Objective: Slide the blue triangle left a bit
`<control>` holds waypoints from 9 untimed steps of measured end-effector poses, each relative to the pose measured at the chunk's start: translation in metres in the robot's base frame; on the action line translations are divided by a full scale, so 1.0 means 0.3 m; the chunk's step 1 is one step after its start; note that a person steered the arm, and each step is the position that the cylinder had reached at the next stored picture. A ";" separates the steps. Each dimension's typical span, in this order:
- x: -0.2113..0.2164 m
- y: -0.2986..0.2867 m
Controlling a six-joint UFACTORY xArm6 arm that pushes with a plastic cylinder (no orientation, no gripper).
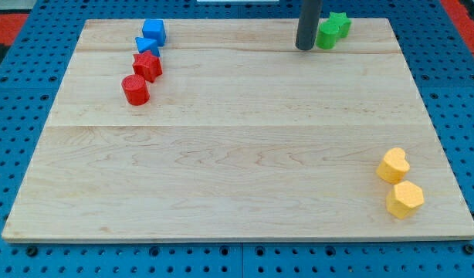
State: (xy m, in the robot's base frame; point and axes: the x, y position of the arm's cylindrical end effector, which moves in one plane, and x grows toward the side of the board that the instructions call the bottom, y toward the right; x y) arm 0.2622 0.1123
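The blue triangle (147, 45) lies near the view's top left of the wooden board (237, 154), just below a blue cube (154, 31) and touching a red star-like block (147, 66). A red cylinder (135, 89) sits below that. My tip (304, 47) is the lower end of the dark rod at the view's top right of centre, far to the right of the blue triangle and right beside a green cylinder (326, 35).
A green star (340, 24) sits behind the green cylinder at the view's top right. A yellow heart (394, 164) and a yellow hexagon (405, 199) lie at the view's bottom right. Blue pegboard surrounds the board.
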 end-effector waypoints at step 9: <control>0.087 -0.788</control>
State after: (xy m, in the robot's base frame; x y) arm 0.2882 -0.1241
